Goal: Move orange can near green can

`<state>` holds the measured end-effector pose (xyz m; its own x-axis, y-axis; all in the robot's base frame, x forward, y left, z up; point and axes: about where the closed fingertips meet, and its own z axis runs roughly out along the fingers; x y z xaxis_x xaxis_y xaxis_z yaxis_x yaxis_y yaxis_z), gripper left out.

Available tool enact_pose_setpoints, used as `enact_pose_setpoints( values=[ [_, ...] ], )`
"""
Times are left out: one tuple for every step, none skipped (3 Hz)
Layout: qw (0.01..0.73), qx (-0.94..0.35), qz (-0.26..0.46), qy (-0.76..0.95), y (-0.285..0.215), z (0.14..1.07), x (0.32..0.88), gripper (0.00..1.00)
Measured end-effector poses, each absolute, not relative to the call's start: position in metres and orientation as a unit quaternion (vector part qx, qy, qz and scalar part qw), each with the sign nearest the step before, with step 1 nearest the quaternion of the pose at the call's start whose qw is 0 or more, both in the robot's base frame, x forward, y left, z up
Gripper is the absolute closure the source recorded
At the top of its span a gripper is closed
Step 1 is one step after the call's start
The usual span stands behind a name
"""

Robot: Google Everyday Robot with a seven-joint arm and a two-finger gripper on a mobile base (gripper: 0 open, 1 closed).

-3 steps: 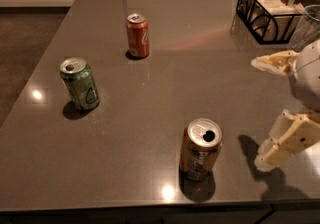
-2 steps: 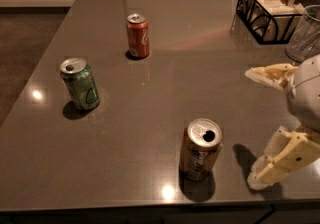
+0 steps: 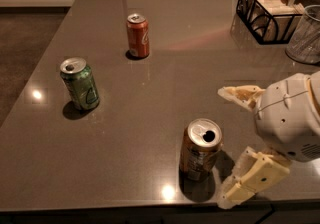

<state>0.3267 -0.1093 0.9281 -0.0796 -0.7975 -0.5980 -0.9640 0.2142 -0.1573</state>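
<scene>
Jaws spread wide and empty: the gripper point(image 3: 221, 146) sits at the right, fingertips pointing left. On the table point(image 3: 150, 118), the green can point(image 3: 80, 84) stands upright at far left and a red-orange can point(image 3: 138, 35) stands farther back. The orange can point(image 3: 200, 150) stands near the front edge, long axis vertical and opened top upward, just beside the lower finger. The arm's pale wrist point(image 3: 290, 118) reaches in from the right edge.
</scene>
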Motion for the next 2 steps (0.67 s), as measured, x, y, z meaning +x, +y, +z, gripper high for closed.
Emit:
enact_pose_setpoints(
  values=[
    [0.303, -0.605, 0.155, 0.719, -0.0928, 0.9199, 0.3312, 0.00],
    [0.310, -0.594, 0.163, 0.724, -0.0868, 0.9122, 0.3360, 0.18]
  ],
)
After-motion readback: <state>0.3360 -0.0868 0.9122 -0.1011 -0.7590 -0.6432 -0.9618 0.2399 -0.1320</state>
